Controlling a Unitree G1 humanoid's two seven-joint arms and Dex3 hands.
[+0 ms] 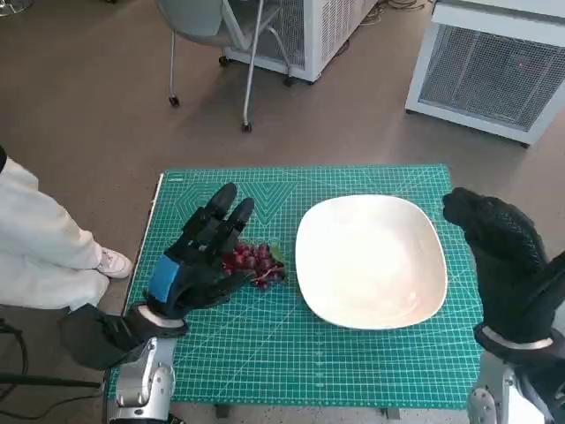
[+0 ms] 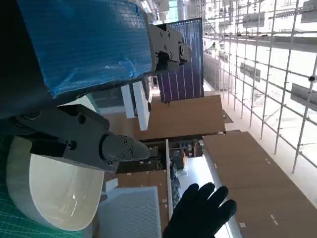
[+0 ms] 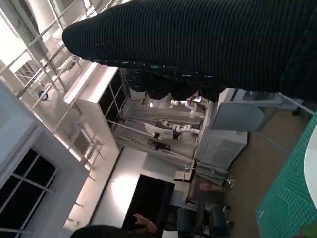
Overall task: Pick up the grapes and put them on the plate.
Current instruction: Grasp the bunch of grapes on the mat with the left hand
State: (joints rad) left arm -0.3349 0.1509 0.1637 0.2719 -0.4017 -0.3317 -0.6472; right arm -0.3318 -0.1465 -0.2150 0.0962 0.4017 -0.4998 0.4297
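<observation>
Grapes point(image 1: 254, 263), one red bunch, lie on the green mat point(image 1: 265, 353) just left of the one white plate point(image 1: 371, 261). The left hand point(image 1: 199, 261) reaches over them with fingers spread, holding nothing. The right hand point(image 1: 503, 252) hangs beside the plate, fingers held together and empty

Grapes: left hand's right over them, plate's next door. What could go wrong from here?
1. The left hand hides part of the grapes, so it may catch only a few and the bunch could slip out.
2. The grapes lie close to the plate rim; a sweep could nudge the plate.
</observation>
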